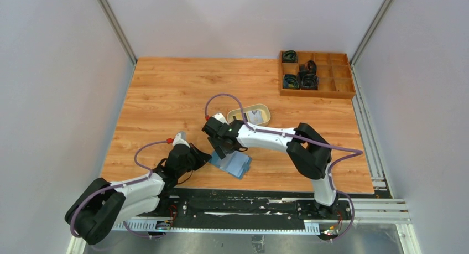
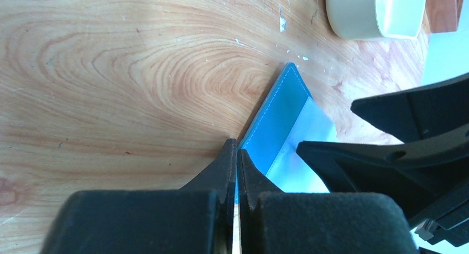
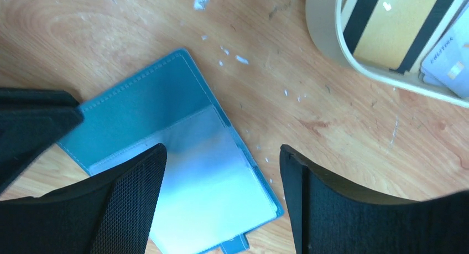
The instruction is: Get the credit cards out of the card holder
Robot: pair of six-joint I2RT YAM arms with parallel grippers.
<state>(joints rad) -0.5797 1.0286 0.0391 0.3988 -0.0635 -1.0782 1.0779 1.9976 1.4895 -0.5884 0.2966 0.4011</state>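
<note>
The left gripper (image 2: 236, 154), jaws pressed together, pinches the left edge of the teal-blue folding card holder (image 3: 155, 99), which lies open on the wood-grain table (image 1: 160, 99). The right gripper (image 3: 222, 151) hangs over the holder with its jaws spread. To the holder's far right, a beige oval tray (image 3: 321, 21) holds the credit cards (image 3: 398, 21), one tan with dark stripes and one whitish.

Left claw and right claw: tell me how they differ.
The left claw is shut, pinching the card holder's edge; the right claw is open and holds nothing. The left claw sits low at its corner; the right claw hangs above it. Both are at the card holder.
</note>
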